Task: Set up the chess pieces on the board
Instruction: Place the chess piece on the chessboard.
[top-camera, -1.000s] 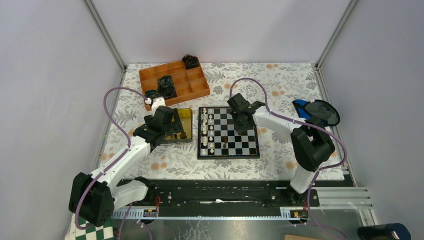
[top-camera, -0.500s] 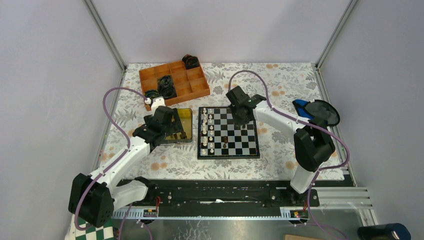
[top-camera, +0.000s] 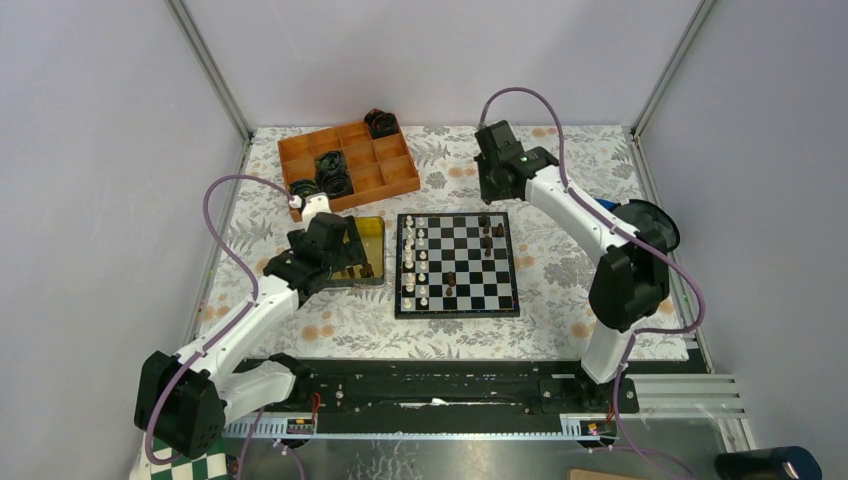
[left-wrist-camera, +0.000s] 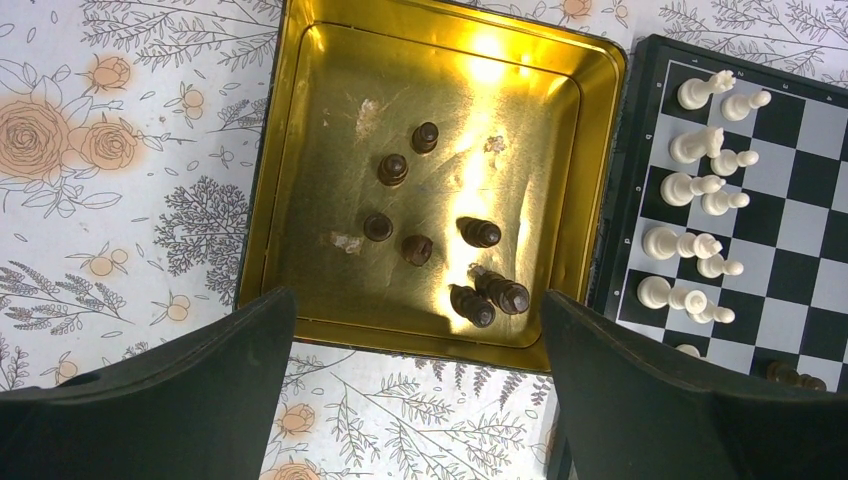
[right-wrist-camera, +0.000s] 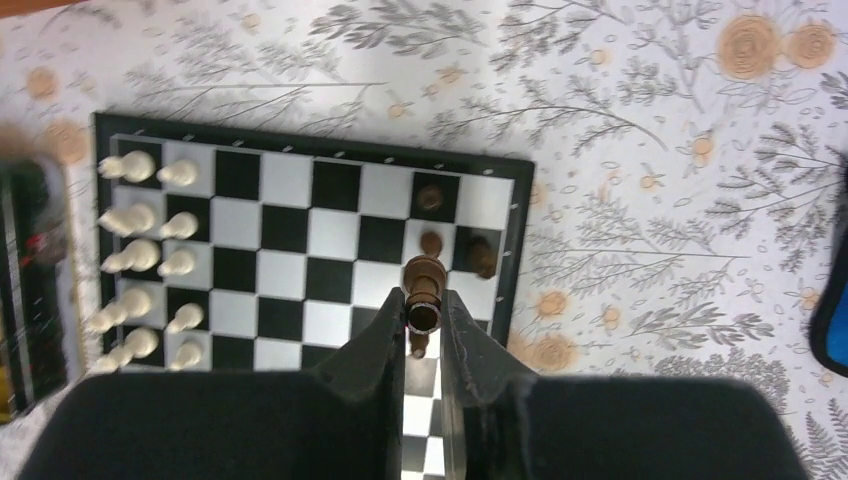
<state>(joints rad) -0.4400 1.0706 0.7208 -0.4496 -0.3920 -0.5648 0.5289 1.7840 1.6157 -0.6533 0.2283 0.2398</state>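
The right gripper (right-wrist-camera: 424, 303) pinches one dark brown chess piece (right-wrist-camera: 424, 283) tight between its fingers. It holds the piece high over the chessboard (right-wrist-camera: 337, 233), so it will not bump the others on the way down. A few dark pieces (right-wrist-camera: 431, 241) stand near the right edge, and the white pieces (right-wrist-camera: 140, 222) fill two rows on the other side. The left gripper (left-wrist-camera: 418, 310) hangs over the gold tin (left-wrist-camera: 330, 150) with fingers spread wide, ready, I think, to grab one of the loose brown pieces (left-wrist-camera: 418, 248) inside.

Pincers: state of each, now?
Left pincer: open, empty, above the gold tin.
Right pincer: closed on a dark chess piece.
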